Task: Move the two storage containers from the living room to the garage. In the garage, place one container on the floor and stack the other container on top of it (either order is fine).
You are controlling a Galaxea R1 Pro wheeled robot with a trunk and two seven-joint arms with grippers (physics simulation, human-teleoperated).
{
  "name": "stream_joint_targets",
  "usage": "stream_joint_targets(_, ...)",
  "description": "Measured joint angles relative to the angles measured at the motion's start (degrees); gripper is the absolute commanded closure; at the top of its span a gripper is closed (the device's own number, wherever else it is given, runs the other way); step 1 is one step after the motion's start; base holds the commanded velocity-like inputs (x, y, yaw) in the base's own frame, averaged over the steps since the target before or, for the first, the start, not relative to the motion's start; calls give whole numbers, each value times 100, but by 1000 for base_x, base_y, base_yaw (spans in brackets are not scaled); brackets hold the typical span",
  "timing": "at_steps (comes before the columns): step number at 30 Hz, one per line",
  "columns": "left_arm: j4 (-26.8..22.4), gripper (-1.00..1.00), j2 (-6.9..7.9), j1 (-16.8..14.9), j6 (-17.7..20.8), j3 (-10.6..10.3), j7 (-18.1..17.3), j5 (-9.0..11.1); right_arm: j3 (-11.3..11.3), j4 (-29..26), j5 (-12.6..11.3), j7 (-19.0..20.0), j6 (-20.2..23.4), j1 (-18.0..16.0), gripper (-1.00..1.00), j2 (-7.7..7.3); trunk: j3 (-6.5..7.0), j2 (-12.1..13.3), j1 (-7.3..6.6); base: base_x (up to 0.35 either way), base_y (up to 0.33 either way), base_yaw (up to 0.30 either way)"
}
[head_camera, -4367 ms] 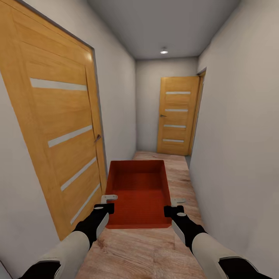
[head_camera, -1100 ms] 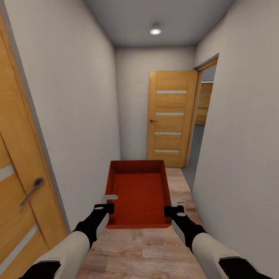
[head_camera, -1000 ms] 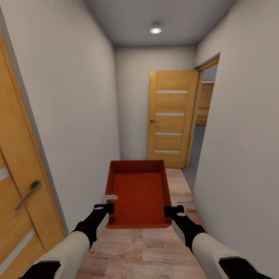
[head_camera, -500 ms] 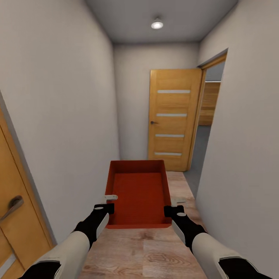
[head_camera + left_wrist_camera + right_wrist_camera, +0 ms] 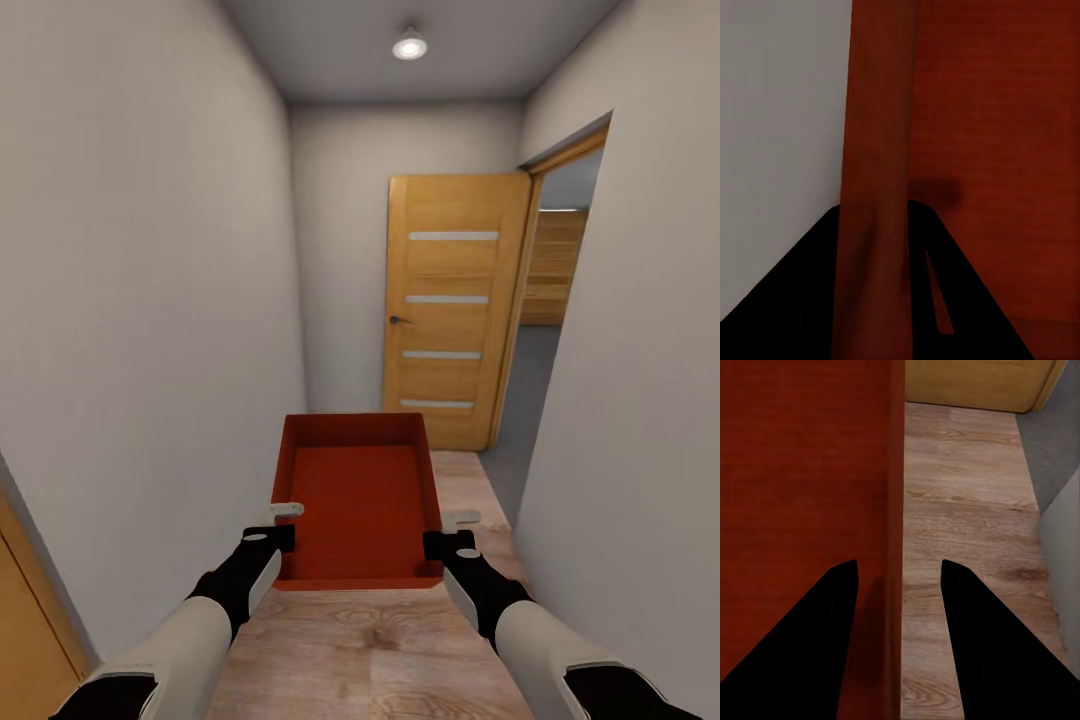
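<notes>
Containers come first, and I see one of them: an orange-red bin (image 5: pixel 362 497) held out in front of me, up off the wood floor (image 5: pixel 380 650), with nothing in it.

From my head, I am in a thin hallway with pale walls. My left gripper (image 5: pixel 280 523) is at the bin's left wall and my right gripper (image 5: pixel 447 530) is at its right wall, so I carry it from both sides. Ahead is a wooden door (image 5: pixel 452 308). Just beside it, on my right, is an open doorway (image 5: pixel 548 330) with dark grey floor and wooden panels showing through. I think that is the garage.

From my left wrist, the bin's thin wall (image 5: pixel 874 187) runs between my two dark fingers (image 5: pixel 945 300). One finger is inside the bin and one is outside. They look pressed onto the wall.

From my right wrist, the bin's other wall (image 5: pixel 894 510) sits between my fingers (image 5: pixel 832 622). There is more gap here, so I cannot tell if they pinch it tight.

I think I am in the carrying step. Next I should turn right through the doorway, keep the bin level and away from the frame, then set it on the grey floor.
</notes>
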Motion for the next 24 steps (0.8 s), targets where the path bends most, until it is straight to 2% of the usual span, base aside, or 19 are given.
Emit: stream_joint_targets(24, 7, 100, 1, -2, -1, -3, 1, 3, 1, 3, -1, 0, 0, 0, 100, 0, 0, 0, 0, 322, 0, 0)
